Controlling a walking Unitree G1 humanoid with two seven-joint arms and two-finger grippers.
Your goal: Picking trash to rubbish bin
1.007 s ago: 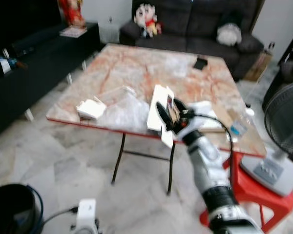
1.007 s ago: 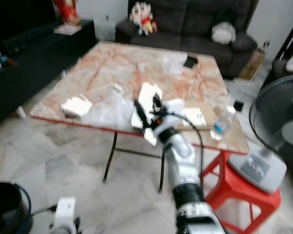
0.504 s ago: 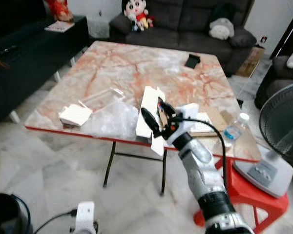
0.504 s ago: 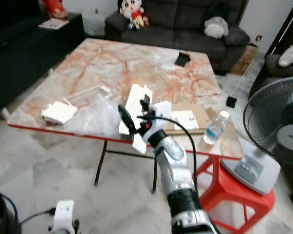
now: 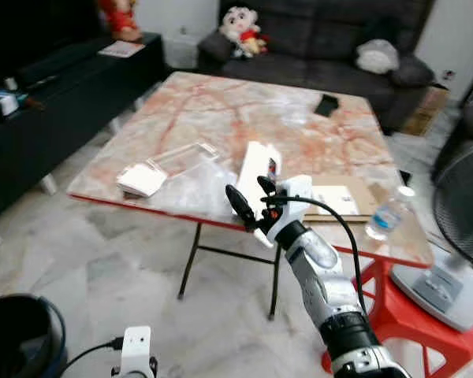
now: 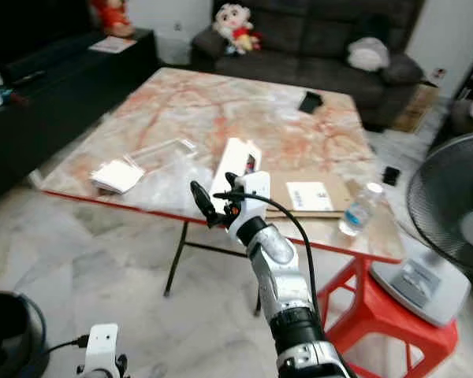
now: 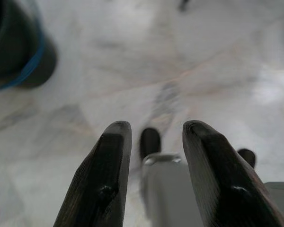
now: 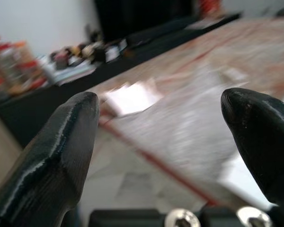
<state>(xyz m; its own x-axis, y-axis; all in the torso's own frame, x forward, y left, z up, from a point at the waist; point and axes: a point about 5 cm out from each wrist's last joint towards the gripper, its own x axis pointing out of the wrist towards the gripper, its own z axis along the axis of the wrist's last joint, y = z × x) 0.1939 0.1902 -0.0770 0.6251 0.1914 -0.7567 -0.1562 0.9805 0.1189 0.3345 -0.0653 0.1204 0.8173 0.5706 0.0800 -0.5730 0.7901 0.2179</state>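
I have the right gripper (image 5: 251, 197) raised at the near edge of the tabletop (image 5: 221, 110), fingers spread wide, nothing between them. In the right wrist view both fingers (image 8: 61, 142) frame the tabletop's red edge and the blurred trash beyond.

Trash on the tabletop: a long white box (image 5: 256, 169) just past the right gripper, standing partly on edge; crumpled clear plastic (image 5: 193, 185) beside it toward the left; a small white packet (image 5: 142, 179) at the left near corner. A flat cardboard sheet (image 5: 343, 198) with a white label lies to the right, and a water bottle (image 5: 385, 216) stands near the right near edge. A small black item (image 5: 326, 104) sits at the far side.

The rubbish bin (image 5: 16, 339), dark with a blue rim, is on the floor at the lower left, well apart from the tabletop.

The left gripper (image 7: 154, 137) hangs low over the marble floor (image 7: 132, 71), fingers open and empty; bin (image 7: 14, 47) visible in its wrist view.

A fan (image 6: 449, 213) stands on the right, a sofa (image 5: 331, 39) behind.
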